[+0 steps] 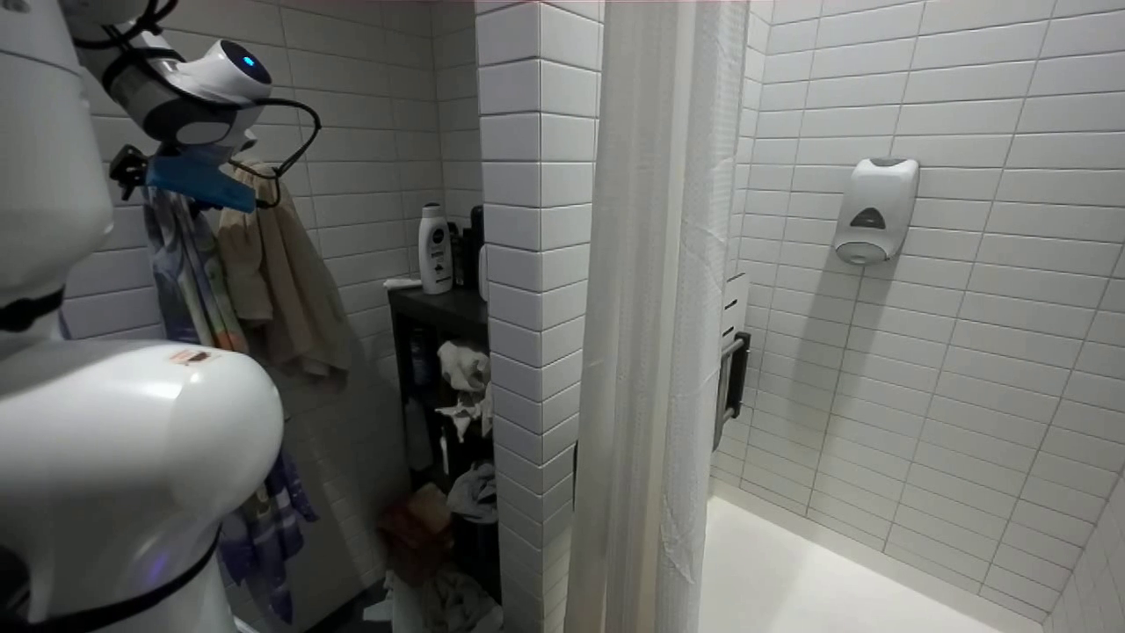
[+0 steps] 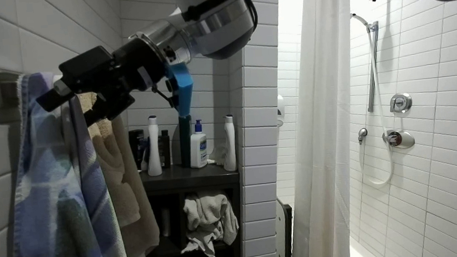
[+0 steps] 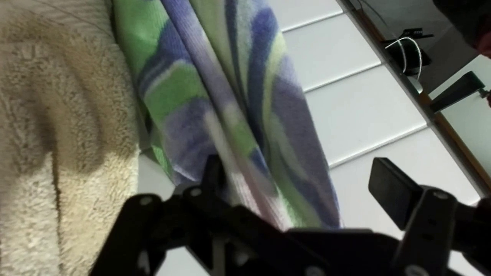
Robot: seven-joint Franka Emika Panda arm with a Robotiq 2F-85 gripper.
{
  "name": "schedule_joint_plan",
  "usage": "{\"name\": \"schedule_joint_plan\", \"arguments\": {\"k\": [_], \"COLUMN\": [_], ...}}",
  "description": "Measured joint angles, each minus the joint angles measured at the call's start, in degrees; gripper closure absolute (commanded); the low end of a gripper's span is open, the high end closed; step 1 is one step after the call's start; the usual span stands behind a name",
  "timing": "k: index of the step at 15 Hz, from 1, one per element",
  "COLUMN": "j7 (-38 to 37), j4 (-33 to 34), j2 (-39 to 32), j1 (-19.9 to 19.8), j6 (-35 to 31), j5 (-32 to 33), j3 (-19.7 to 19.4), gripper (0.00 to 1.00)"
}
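Your black two-finger gripper (image 3: 301, 179) stands spread wide, and the purple, green and blue patterned cloth towel (image 3: 238, 107) hangs across the span between its fingers in the wrist view. The left finger there overlaps the towel's edge; you cannot tell whether it touches. The towel's lower part passes behind the gripper's dark linkage, the frame cuts off its top, and in an exterior view the glossy white robot arm (image 1: 141, 422) covers part of it. Between the towel's right edge and your other finger you see white rectangular wall tiles (image 3: 368, 96). The thick beige terry towel (image 3: 69, 134) hangs just beside on the left, a narrow strip of tile showing low between the two
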State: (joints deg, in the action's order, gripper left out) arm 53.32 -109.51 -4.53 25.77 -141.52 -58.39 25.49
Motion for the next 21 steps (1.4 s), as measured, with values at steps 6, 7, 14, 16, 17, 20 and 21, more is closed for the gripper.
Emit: {"name": "schedule_joint_plan", "arguments": {"k": [6, 7, 14, 16, 17, 20, 21], "j7": [0.0, 0.0, 0.0, 0.0, 0.0, 0.1, 0.1], "j4": [0.1, 0.1, 0.0, -0.1, -0.1, -0.8, -1.2], "j2": [0.0, 0.0, 0.2, 0.4, 0.5, 1.2, 1.7], "j1": [-0.2, -0.3, -0.3, -0.3, -0.3, -0.3, -0.3], "j6": [-0.1, -0.1, -0.1, -0.1, -0.1, -0.6, -1.0], "j5": [0.0, 0.0, -0.2, -0.4, -0.4, -0.6, -0.6], "j3": [-0.1, -0.2, -0.1, -0.1, -0.1, -0.1, -0.1], "gripper": [0.77, 0.84, 0.98, 0.97, 0.97, 0.97, 0.97]}}
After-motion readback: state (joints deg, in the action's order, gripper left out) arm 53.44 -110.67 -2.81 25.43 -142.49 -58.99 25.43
